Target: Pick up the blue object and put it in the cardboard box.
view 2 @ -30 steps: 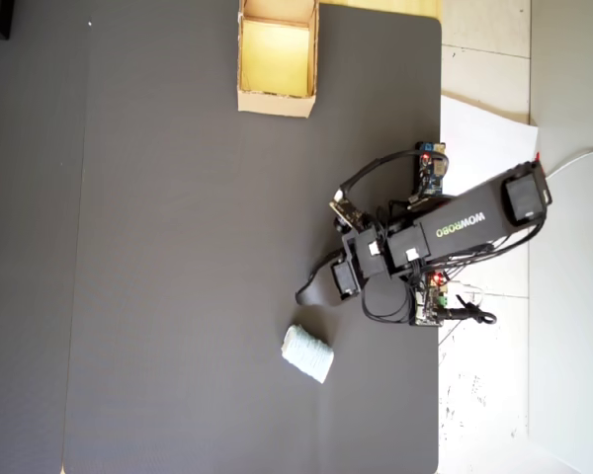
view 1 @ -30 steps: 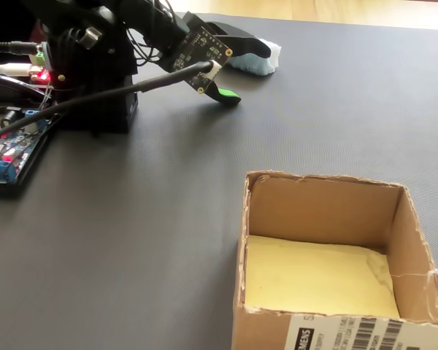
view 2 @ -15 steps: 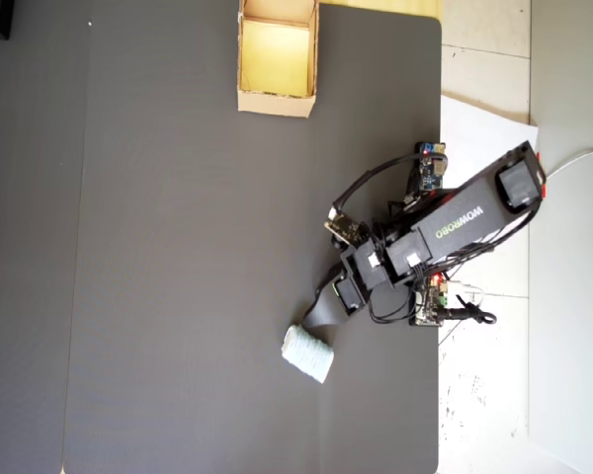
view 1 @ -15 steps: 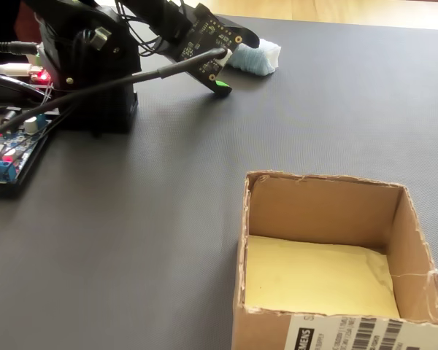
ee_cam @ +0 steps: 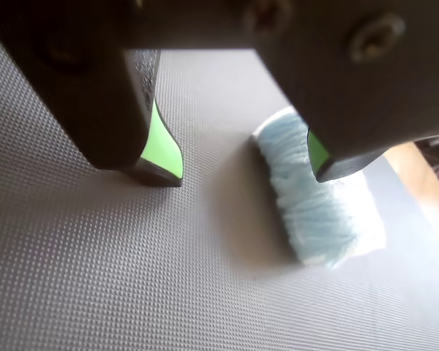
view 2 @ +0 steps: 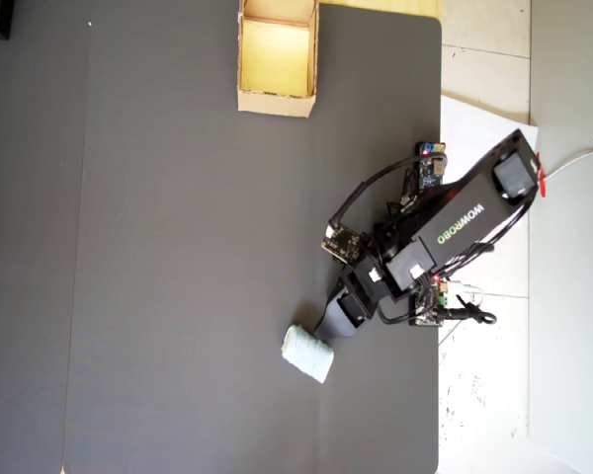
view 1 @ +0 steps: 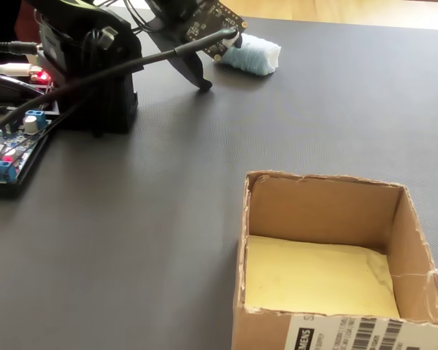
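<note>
The blue object, a pale blue ribbed lump, lies on the dark mat. In the wrist view my gripper is open, its green-padded jaws wide apart. The right jaw tip hangs over the lump's near end, and the left jaw stands on bare mat beside it. In the overhead view the gripper reaches the upper right edge of the blue object. In the fixed view the gripper is just left of the blue object. The cardboard box stands empty in front; in the overhead view the box sits at the mat's top edge.
The arm's black base and bare circuit boards with cables sit at the left in the fixed view. White sheets lie beyond the mat's right edge in the overhead view. The dark mat stretches wide to the left.
The arm has swung and reached toward the blue object over the last second; the gripper, which was a short way off, now sits right at it. The blue object and box have not moved.
</note>
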`<move>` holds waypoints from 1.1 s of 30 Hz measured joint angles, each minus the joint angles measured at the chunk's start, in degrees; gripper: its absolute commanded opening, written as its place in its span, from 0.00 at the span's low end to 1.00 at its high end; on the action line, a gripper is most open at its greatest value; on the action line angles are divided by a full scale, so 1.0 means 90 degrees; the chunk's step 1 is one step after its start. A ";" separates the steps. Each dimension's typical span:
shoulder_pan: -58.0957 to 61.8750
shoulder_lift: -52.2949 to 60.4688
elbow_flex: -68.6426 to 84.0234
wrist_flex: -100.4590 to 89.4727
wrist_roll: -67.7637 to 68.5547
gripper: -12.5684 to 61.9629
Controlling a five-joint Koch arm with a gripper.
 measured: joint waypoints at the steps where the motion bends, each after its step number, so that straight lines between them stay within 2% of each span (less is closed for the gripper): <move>1: -0.0039 0.0000 -0.0049 0.0000 -0.0078 0.62; 2: -0.0176 0.0000 -0.0205 0.0000 -0.0469 0.62; 8: -0.0234 -0.0059 -0.0742 0.0029 -0.0615 0.62; 22: -0.0391 -0.2061 -0.2451 0.0850 -0.0625 0.62; 33: -0.0576 -0.2930 -0.2666 0.1055 -0.0625 0.62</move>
